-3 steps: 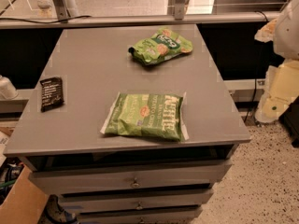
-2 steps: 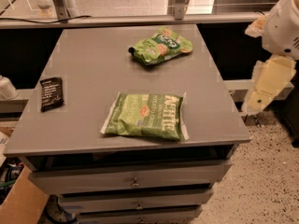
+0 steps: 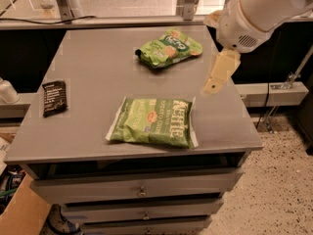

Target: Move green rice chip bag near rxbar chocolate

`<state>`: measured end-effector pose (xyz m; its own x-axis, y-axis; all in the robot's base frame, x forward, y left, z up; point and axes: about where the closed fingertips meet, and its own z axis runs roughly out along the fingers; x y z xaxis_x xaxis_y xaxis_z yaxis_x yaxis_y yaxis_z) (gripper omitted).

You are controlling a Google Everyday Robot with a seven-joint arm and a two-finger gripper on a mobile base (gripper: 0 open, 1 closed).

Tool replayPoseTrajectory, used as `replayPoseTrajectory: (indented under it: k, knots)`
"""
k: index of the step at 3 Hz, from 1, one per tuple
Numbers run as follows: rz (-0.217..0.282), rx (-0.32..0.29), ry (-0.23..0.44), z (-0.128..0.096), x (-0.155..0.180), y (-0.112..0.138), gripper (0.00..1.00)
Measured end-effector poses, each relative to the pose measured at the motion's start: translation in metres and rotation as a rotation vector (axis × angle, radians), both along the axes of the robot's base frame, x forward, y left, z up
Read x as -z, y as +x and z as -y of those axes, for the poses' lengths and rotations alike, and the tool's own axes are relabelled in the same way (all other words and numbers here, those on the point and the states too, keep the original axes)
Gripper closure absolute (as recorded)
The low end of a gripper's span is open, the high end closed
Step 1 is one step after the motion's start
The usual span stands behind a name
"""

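The green rice chip bag, small, puffy and bright green with tan chip pictures, lies at the back right of the grey table. The rxbar chocolate, a flat black wrapper with white text, lies at the table's left edge. My gripper hangs from the white arm that enters from the upper right. It is above the table's right side, to the right of and nearer than the chip bag, not touching it and holding nothing that I can see.
A larger flat dark-green bag with white lettering lies at the front middle of the table. Drawers are below the tabletop. A cardboard box is at the lower left. A metal rail runs behind the table.
The arm has swung in from the right edge of the view, leftward over the table's right side, toward the chip bag. The bags and the bar have not moved.
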<state>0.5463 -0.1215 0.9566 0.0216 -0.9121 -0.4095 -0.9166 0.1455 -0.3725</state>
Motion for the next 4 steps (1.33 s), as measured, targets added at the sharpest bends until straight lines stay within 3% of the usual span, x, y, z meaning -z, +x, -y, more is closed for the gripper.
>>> replayPoseTrajectory:
  k: [1,2,3,4]
  knots:
    - [0.027,-0.090,0.058,-0.038,0.007,0.046,0.00]
    - [0.032,-0.140,0.118,-0.062,0.012,0.092,0.00]
    - [0.032,-0.155,0.134,-0.077,0.016,0.127,0.00]
    - [0.042,-0.156,0.141,-0.079,0.012,0.132,0.00]
